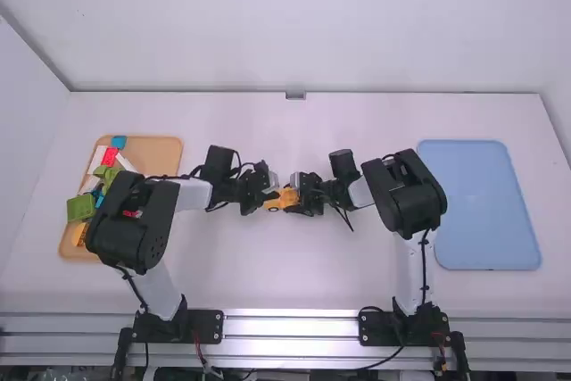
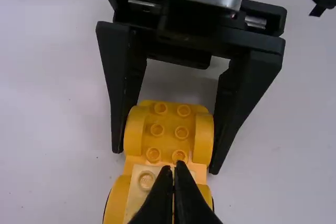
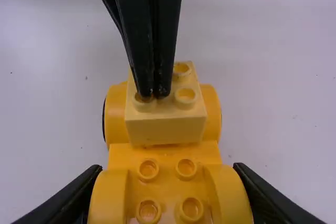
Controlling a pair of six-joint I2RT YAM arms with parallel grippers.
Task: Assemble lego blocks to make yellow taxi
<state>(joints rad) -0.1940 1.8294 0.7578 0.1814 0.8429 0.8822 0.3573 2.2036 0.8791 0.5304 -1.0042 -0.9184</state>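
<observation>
Pinching a yellow plastic car base point(image 3: 163, 153) from both sides, the right gripper point(image 1: 295, 195) has its fingers closed on the rounded wheel arches at one end, with rows of bare studs between them; on the base's other end, facing those fingers, sits a pale yellow plastic block point(image 3: 168, 131). The left gripper point(image 1: 270, 193) has its two fingers together, holding nothing between them; their tips point down at the pale block's studs, at or just above them. Well out to the left of both sets of fingers, on the white table point(image 1: 285, 283), lies a tan tray point(image 1: 168, 153) of green, red, blue and white blocks point(image 1: 79, 209); a light blue tray point(image 1: 482, 207) lies well off to their right.
</observation>
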